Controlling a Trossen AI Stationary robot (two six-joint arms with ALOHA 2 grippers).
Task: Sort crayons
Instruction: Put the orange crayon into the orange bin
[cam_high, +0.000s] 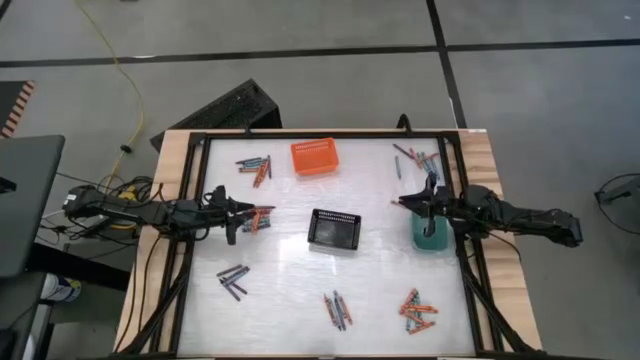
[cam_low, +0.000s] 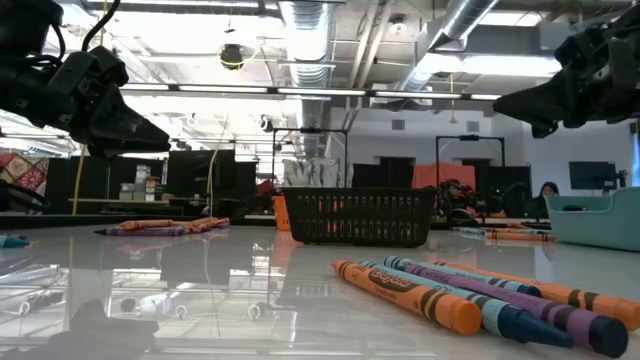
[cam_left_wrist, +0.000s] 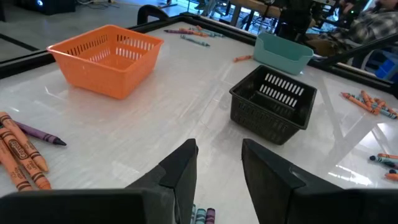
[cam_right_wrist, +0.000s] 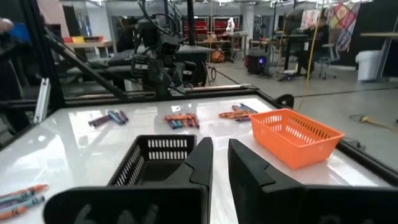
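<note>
Crayons lie flat on the white table in several loose piles: far left (cam_high: 255, 167), mid left (cam_high: 258, 218), near left (cam_high: 232, 280), near middle (cam_high: 337, 310), near right (cam_high: 417, 312) and far right (cam_high: 420, 160). My left gripper (cam_high: 235, 215) hangs level above the mid-left pile (cam_left_wrist: 202, 215), open (cam_left_wrist: 219, 167) with nothing between its fingers. My right gripper (cam_high: 412, 203) hangs level at the right side, above the teal basket (cam_high: 432, 236). Its fingers (cam_right_wrist: 221, 163) stand a narrow gap apart with nothing between them.
An orange basket (cam_high: 315, 156) stands far of centre and a black basket (cam_high: 334, 229) in the middle, between the two grippers. A black frame (cam_high: 195, 200) runs around the table. The near pile of crayons (cam_low: 470, 295) lies close to the front edge.
</note>
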